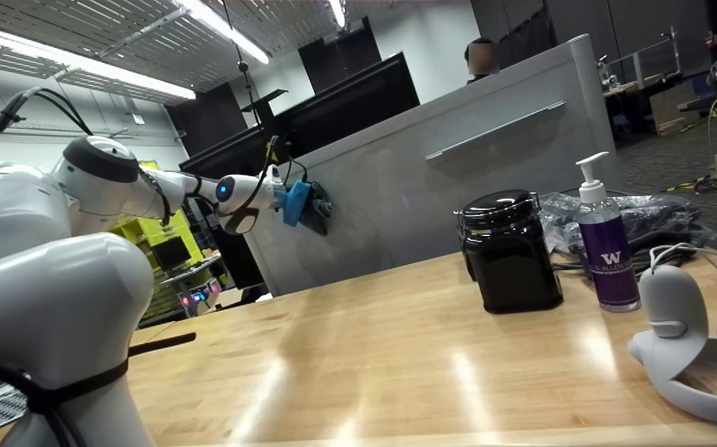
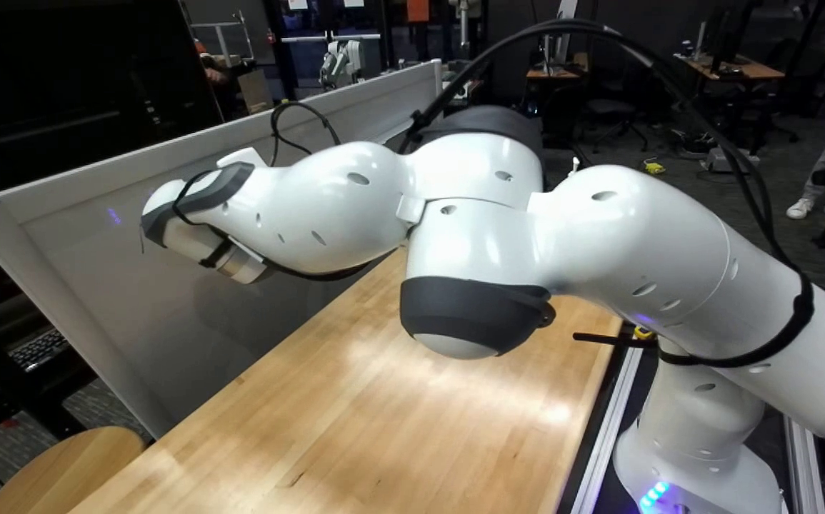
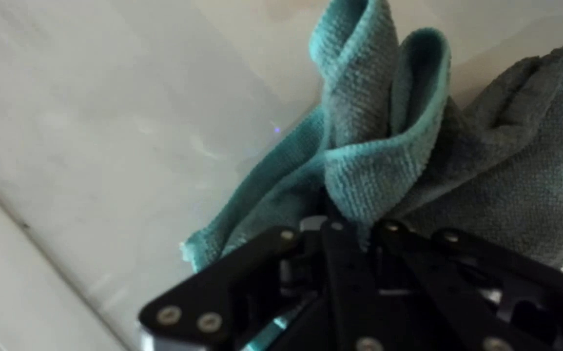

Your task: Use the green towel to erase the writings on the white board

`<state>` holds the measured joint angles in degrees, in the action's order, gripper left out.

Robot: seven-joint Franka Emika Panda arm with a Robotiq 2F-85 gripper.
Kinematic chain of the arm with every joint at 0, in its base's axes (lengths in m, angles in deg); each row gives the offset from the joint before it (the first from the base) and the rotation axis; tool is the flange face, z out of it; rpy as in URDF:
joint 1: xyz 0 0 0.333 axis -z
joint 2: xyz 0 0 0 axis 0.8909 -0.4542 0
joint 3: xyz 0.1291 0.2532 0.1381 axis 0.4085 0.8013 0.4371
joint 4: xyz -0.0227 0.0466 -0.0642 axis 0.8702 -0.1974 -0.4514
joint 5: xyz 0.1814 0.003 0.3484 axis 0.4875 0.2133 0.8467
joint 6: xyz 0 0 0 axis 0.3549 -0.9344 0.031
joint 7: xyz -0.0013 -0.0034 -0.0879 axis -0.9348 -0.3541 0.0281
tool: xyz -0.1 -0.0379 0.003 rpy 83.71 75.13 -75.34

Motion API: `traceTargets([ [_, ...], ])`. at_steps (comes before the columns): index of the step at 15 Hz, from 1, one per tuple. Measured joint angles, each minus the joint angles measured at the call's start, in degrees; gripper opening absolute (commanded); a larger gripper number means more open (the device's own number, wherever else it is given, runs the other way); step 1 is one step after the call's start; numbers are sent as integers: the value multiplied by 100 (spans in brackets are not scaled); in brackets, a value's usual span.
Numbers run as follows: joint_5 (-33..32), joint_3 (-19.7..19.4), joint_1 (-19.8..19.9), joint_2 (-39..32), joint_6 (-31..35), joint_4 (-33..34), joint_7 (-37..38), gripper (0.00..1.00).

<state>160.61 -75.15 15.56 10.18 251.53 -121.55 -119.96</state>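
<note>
Pincer (image 3: 347,226) clutches green towel (image 3: 374,183); bottle (image 1: 608,248) reads "W", "ALLEN".

In an exterior view the table (image 1: 333,347) bears, from left to right, jar (image 1: 513,261), bottle (image 1: 609,254) and controller (image 1: 675,347); behind it stands the board (image 1: 408,205), the towel (image 1: 316,214) before this board — perhaps touching.

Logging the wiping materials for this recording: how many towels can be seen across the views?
1. The green towel is gripped in the end effector, in front of the white board. Another could be hidden behind the arm.
</note>
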Motion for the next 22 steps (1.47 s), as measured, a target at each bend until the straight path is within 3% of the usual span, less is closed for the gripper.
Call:
traceTargets([
  [6, 0, 197, -461, -3, -156, 39, 5, 3],
  [7, 0, 211, -499, -3, -200, 54, 5, 26],
  [8, 0, 221, -530, -3, -240, 68, 5, 19],
  [9, 0, 234, -555, -2, -281, 84, 5, 33],
  [14, 0, 376, -620, -3, -434, 217, 5, 65],
  [15, 0, 399, -628, -3, -446, 246, 5, 66],
  [16, 0, 409, -626, -4, -449, 275, 5, 58],
  [17, 0, 407, -610, -4, -450, 300, 3, 36],
  [19, 0, 387, -522, -4, -451, 349, -2, 33],
  [22, 0, 299, -316, -4, -456, 389, -16, 14],
])
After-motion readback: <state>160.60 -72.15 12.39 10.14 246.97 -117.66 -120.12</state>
